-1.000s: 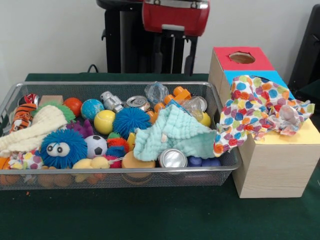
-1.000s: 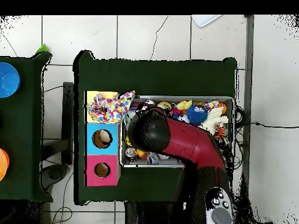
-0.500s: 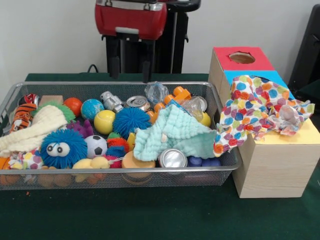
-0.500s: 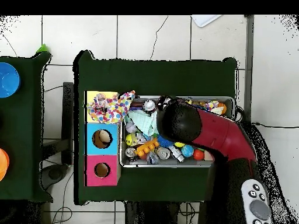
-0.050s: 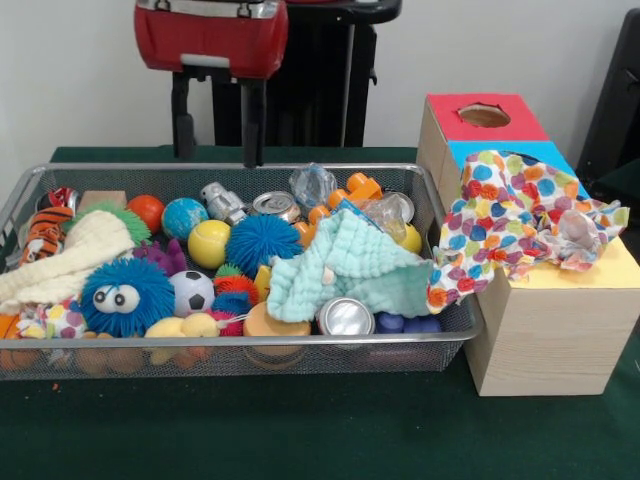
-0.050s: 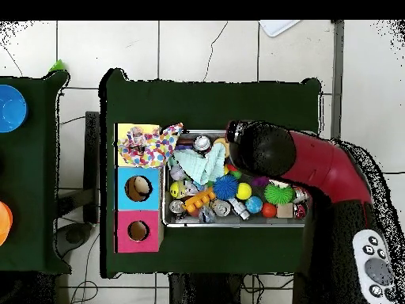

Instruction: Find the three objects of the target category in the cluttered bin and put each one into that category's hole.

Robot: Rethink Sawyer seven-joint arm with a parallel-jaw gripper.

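- Silver wire mesh forms the bin [image 5: 60,175] you are working over; it sits on the green-covered bench [image 5: 300,430], with the wooden sorting box [image 5: 545,330] just beside it.
- Your pincer [image 5: 217,125] hangs above the bin's near half, its two dark fingers [image 5: 252,125] spread apart and nothing between them.
- From overhead you see the red arm [image 6: 332,170] covering one end of the bin, so whatever lies under it is hidden there.
- Inside the bin you have a jumble: a fuzzy blue ball with googly eyes [image 5: 125,295], a spiky blue ball [image 5: 262,243], a smooth yellow ball [image 5: 208,243], a small soccer ball [image 5: 191,292], a globe-patterned ball [image 5: 184,217] and an orange ball [image 5: 147,211].
- Soft things lie among them: a mint quilted cloth [image 5: 350,265] draped over the middle, a cream knitted cloth [image 5: 70,262] at one end, and a tiger-striped plush [image 5: 42,235] partly tucked against the wall.
- Metal shows too: one can top [image 5: 346,317] near the front wall, another can [image 5: 275,205] towards the back, and a crumpled clear plastic piece [image 5: 313,185] behind it.
- The sorting box has three top panels, red [image 5: 485,115], blue and yellow; a round hole [image 5: 484,116] is plain in the red one.
- A polka-dot cloth [image 5: 510,225] lies across the box, covering much of the yellow panel and partly blocking the view of the blue, so you cannot make out those holes from the front.
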